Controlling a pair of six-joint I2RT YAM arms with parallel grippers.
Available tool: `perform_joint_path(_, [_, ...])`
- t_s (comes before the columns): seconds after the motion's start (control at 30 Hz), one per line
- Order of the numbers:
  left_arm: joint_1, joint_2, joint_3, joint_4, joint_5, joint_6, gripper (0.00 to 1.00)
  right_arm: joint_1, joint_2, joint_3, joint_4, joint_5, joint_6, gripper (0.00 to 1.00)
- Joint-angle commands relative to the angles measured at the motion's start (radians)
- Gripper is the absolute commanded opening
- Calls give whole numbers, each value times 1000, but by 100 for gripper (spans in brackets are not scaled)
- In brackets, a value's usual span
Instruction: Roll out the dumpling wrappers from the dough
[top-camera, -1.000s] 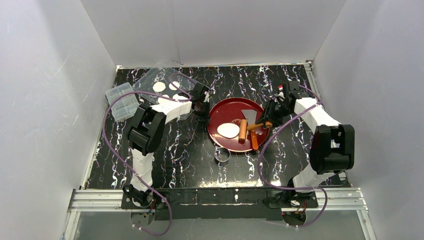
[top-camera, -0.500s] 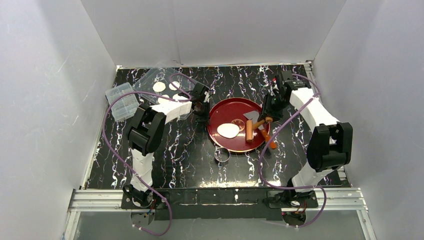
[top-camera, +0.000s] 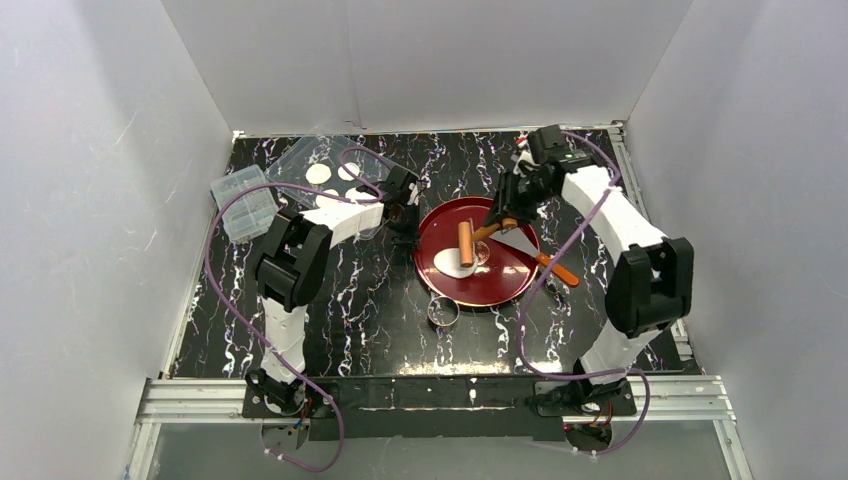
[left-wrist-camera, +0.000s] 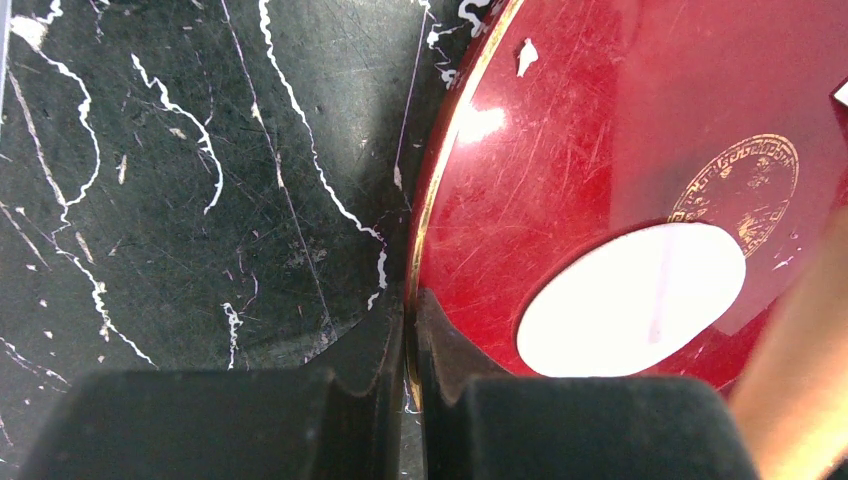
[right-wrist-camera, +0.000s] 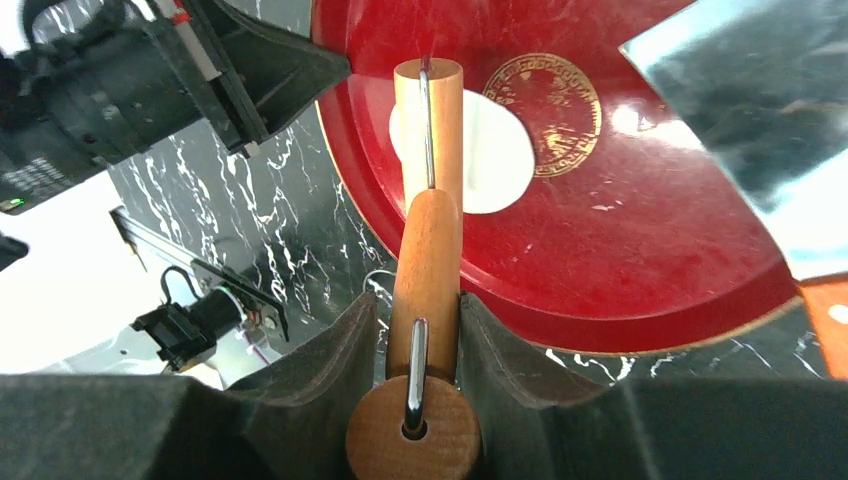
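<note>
Right gripper (right-wrist-camera: 422, 318) is clamped on the wooden handle of a small roller (right-wrist-camera: 428, 105). In the wrist view, the roller's barrel lies across the 9 o'clock edge of the dough (right-wrist-camera: 495, 150), a flattened white oval on the red plate (right-wrist-camera: 640, 250). Seen from above, a metal ring (top-camera: 444, 311) lies nearest, and the dough sits beyond it, toward 8 o'clock on the plate. Left gripper (left-wrist-camera: 408, 322) is pinched together on the plate's 10 o'clock rim. Farther off at 10 o'clock, dumpling wrappers (top-camera: 320, 173) lie on a clear lid (top-camera: 295, 160).
</note>
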Motion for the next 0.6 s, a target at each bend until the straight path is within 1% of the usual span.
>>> perform_joint_path(0.0, [-9, -9, -45, -112, -62, 71, 0, 38, 83, 31, 32, 8, 23, 1])
perform_joint_path(0.1, [-10, -10, -44, -112, -64, 70, 0, 45, 132, 14, 6, 91, -5, 1])
perform_joint_path(0.3, [-12, -7, -42, -113, -67, 72, 0, 66, 186, -53, 15, 179, -17, 1])
perform_joint_path(0.57, [-12, -4, -38, -117, -73, 75, 0, 160, 251, 15, 27, 215, -6, 1])
